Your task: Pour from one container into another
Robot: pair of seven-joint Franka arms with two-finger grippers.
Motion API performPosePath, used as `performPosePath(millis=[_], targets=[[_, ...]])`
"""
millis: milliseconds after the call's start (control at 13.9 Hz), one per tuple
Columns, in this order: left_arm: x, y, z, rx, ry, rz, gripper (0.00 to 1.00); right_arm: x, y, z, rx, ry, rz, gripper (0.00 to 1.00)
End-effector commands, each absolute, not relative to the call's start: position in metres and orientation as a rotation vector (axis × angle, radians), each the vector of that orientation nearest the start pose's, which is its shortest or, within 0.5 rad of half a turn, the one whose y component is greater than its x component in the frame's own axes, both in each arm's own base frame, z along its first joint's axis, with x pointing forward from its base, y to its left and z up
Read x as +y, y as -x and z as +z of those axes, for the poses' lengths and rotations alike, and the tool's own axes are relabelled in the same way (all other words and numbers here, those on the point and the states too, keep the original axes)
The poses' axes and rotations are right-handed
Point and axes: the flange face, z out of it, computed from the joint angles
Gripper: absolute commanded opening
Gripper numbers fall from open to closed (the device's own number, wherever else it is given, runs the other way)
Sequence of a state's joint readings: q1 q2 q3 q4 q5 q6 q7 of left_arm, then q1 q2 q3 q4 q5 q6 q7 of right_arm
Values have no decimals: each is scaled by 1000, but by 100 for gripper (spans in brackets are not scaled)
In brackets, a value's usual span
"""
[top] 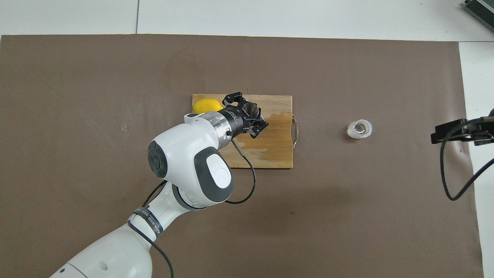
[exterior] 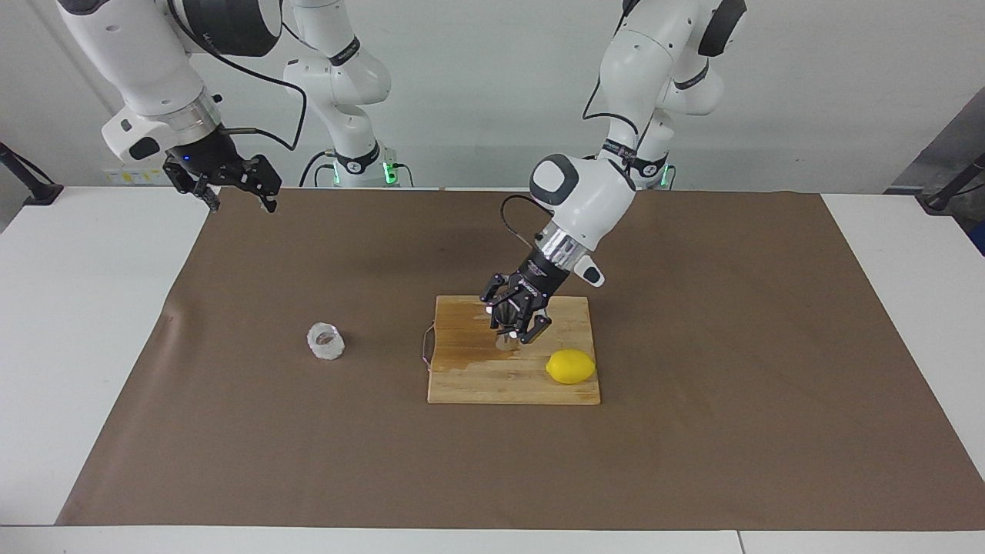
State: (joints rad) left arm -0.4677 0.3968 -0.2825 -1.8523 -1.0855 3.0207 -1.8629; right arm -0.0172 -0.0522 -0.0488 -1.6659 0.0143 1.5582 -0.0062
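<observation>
left gripper [exterior: 514,323] pinching jigger [exterior: 505,341] over cutting board [exterior: 462,385]; right gripper [exterior: 231,185] spread, waiting; risk: slipping, toppling on wet wood.

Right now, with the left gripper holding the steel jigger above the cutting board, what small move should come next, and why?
Probably set the jigger down on the board. The left gripper is shut on it over the cutting board, while the cup stands on the brown mat toward the right arm's end. The right gripper waits, open, above the mat's edge.
</observation>
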Motion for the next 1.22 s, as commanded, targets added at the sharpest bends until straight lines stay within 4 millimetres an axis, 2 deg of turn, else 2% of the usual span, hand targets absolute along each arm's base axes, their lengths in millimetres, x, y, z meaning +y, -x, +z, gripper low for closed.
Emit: performPosePath(millis=[0,215,503,646,718,790,862,933,1149], targets=[[-413,-532,361,2068,-985,-501,0,-34,-531,610,105,3105,98,100],[-425,-520,353,2070,-995,-502,2,-34,-531,610,105,3103,98,100],[-437,-509,340,2075,-1001,-486,12,-34,-531,610,105,3103,98,100],[-437,-507,337,2077,-994,-473,12,-34,-531,610,105,3105,98,100],[-438,-508,337,2077,-993,-474,22,-34,-531,610,105,3103,98,100],[-438,-508,337,2076,-995,-473,48,-34,-531,610,105,3103,98,100],[-437,-508,337,2076,-994,-470,63,-34,-531,610,105,3103,98,100],[-437,-508,337,2075,-996,-469,67,-34,-531,610,105,3103,98,100],[-436,-509,337,2076,-993,-468,68,-34,-531,610,105,3103,98,100]])
